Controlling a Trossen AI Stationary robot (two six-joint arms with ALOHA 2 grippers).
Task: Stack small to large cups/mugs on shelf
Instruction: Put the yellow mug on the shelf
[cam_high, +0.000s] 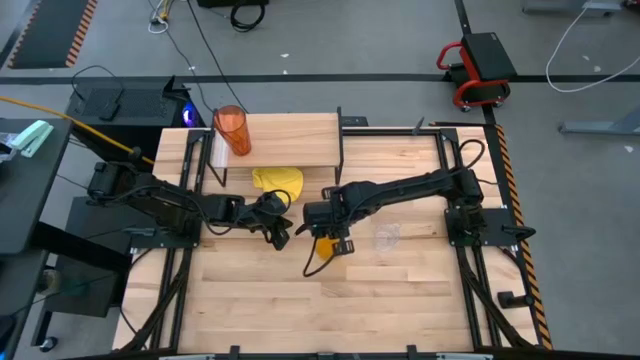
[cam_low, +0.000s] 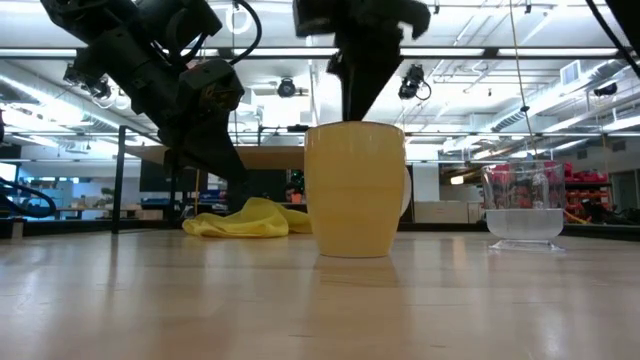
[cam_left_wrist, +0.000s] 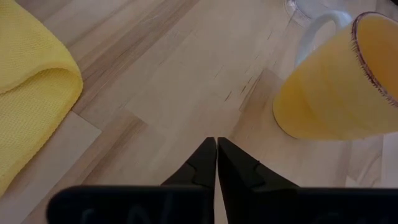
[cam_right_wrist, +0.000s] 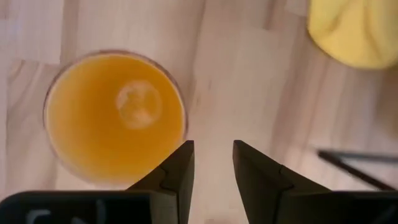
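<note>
The orange mug (cam_high: 323, 247) with a white handle (cam_left_wrist: 313, 32) stands upright on its base on the table, near the middle. My right gripper (cam_right_wrist: 213, 155) hangs open just above its rim (cam_low: 358, 112), pointing down, with only bare table between the fingers. My left gripper (cam_left_wrist: 216, 155) is shut and empty. It slants down over the table (cam_high: 279, 237) between the mug and the yellow cloth. The tall orange-red tumbler (cam_high: 233, 130) stands on the left end of the shelf (cam_high: 295, 140). The small clear cup (cam_high: 388, 238) sits on the table to the mug's right.
A crumpled yellow cloth (cam_high: 278, 181) lies on the table in front of the shelf, close to my left gripper. The shelf's black legs (cam_high: 341, 165) stand behind both grippers. Bare tabletop (cam_high: 330, 300) stretches along the near side.
</note>
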